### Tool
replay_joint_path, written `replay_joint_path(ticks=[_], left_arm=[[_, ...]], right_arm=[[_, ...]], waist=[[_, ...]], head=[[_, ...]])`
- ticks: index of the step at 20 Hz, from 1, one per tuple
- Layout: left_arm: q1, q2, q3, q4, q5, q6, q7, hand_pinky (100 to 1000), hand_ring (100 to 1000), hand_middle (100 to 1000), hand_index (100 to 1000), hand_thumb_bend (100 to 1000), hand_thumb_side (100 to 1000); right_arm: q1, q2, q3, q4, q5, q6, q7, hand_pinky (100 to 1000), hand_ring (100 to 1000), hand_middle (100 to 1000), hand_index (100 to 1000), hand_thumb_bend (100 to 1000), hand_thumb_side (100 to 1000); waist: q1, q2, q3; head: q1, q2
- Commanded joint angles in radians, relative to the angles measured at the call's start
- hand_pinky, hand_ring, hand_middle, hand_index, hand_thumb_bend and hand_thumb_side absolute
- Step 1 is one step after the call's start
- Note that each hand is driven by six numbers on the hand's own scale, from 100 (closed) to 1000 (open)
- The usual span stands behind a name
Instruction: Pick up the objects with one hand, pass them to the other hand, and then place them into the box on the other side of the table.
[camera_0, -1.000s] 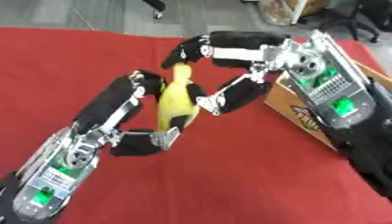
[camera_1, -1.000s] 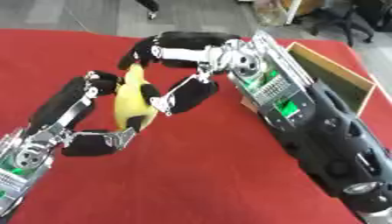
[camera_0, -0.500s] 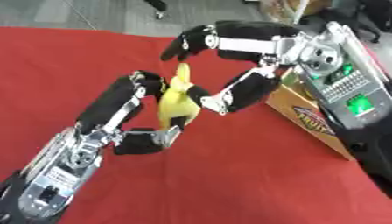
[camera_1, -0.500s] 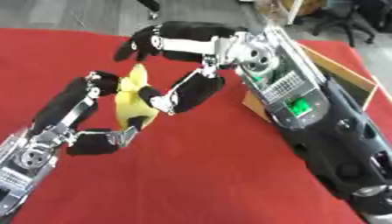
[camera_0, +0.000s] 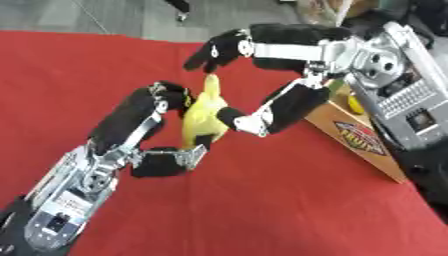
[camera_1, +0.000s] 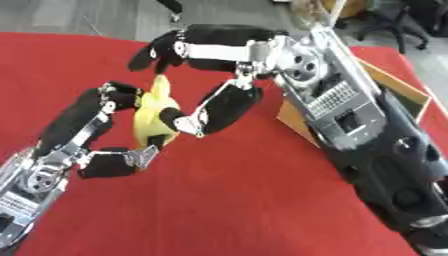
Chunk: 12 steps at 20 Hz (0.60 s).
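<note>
A yellow, pear-shaped object (camera_0: 203, 116) stands upright above the red table (camera_0: 262, 210). My left hand (camera_0: 144, 125) comes in from the lower left and is shut on it, fingers curled round its left side and thumb under its base. My right hand (camera_0: 284, 42) reaches in from the upper right. Its fingers (camera_0: 219, 50) arch just over the object's tip without closing, and its thumb (camera_0: 278, 107) lies against the object's right side. The cardboard box (camera_0: 363, 137) stands at the right, partly hidden by my right arm.
Something small and yellow (camera_0: 354, 104) shows inside the box. My right forearm (camera_1: 367, 130) covers much of the right side. Grey floor (camera_0: 105, 15) lies beyond the table's far edge.
My right hand has risen a little, and its fingers now arch higher over the object's tip. My left hand keeps its hold on the yellow object.
</note>
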Motion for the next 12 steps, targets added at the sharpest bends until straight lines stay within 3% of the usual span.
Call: replay_joint_path(ticks=[1, 12], left_arm=[[-0.010, 0.007, 0.003, -0.029, -0.005, -0.008, 0.000, 638, 464, 401, 477, 100, 257], [-0.015, 0.008, -0.001, -0.052, -0.017, -0.023, -0.008, 638, 466, 403, 483, 100, 249]], right_arm=[[-0.005, -0.027, -0.003, -0.002, 0.012, -0.012, 0.005, 915, 885, 888, 931, 176, 212], [0.018, -0.040, 0.010, -0.009, 0.030, -0.022, 0.022, 915, 888, 887, 930, 175, 232]], waist=[[0.002, -0.017, 0.000], [0.001, -0.015, 0.005]], head=[[-0.001, -0.003], [-0.003, -0.002]])
